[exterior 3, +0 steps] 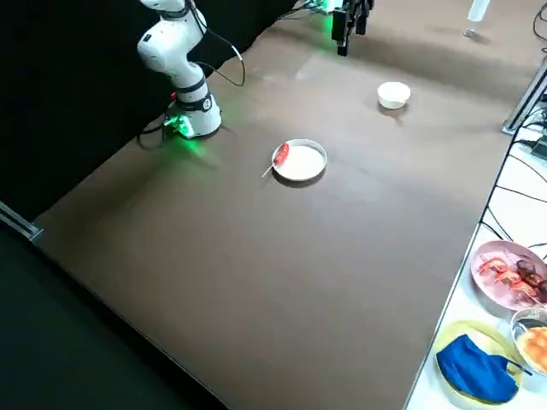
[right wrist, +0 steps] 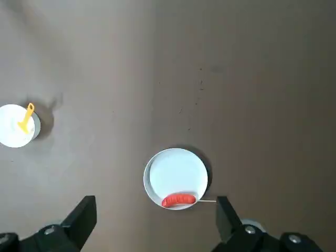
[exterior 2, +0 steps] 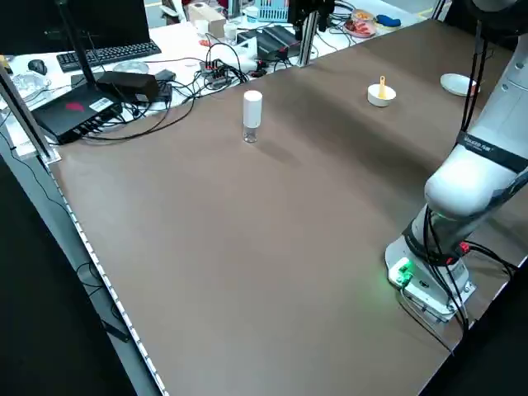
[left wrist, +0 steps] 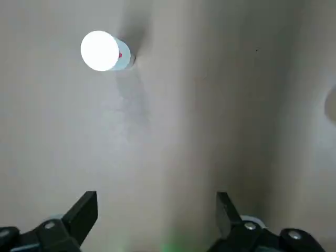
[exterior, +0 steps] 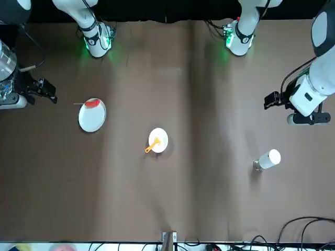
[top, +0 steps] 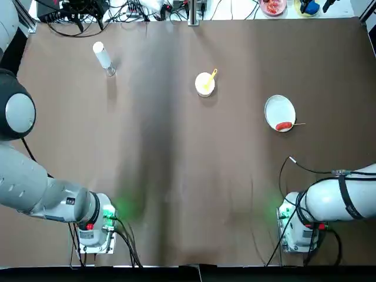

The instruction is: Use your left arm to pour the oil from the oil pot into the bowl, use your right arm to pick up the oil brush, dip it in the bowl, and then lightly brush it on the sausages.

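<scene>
Two arms sit pulled back at their bases in the top view, w/ the pot (top: 102,56) upright far-left on the counter (top: 176,176), the bowl (top: 204,84) mid-counter w/ the brush (top: 210,79) resting in it, and the plate (top: 279,112) w/ one sausage (top: 284,126) at right.

Front view: same layout mirrored; pot, bowl and plate well apart, neither arm near any of them.

Left side view: pot stands alone, cap on top, so a side grip around its body looks safest for a controlled tilt over the bowl.

Right side view: sausage lies at the plate's edge on a thin stick.

Left wrist view: left pincer (left wrist: 156,210) is spread, high above the pot (left wrist: 102,51).

Right wrist view: right pincer (right wrist: 156,212) is spread, high above the plate.

Scene fits either pre-pour or all done & things set back; oil level in the bowl can't be read. If pouring is due, a slow tilt w/ the spout over the bowl's centre avoids spill & knocking the brush.
</scene>
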Robot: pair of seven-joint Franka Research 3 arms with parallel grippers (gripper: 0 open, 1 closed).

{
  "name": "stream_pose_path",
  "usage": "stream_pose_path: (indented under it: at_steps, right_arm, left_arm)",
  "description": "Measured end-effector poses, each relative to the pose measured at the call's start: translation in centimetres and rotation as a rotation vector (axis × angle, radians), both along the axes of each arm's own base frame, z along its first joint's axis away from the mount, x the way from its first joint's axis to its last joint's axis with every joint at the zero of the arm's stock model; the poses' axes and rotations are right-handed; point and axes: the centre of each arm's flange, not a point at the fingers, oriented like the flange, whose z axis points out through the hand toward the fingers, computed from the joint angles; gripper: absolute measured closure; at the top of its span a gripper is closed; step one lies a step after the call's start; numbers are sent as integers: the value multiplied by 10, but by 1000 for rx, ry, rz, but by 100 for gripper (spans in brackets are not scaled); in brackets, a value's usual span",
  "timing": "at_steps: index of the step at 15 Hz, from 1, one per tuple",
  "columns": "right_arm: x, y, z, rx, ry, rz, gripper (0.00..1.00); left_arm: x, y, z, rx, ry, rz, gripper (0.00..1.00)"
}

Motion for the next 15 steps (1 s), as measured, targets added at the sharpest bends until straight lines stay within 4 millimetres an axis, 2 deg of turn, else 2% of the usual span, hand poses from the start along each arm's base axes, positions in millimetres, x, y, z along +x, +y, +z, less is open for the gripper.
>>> stream_pose_path:
  at_steps: [15]
  right_arm:
    - [-2,2,-4,-2,22,29,0]
  left_arm:
    - [0,0,0,0,0,0,0]
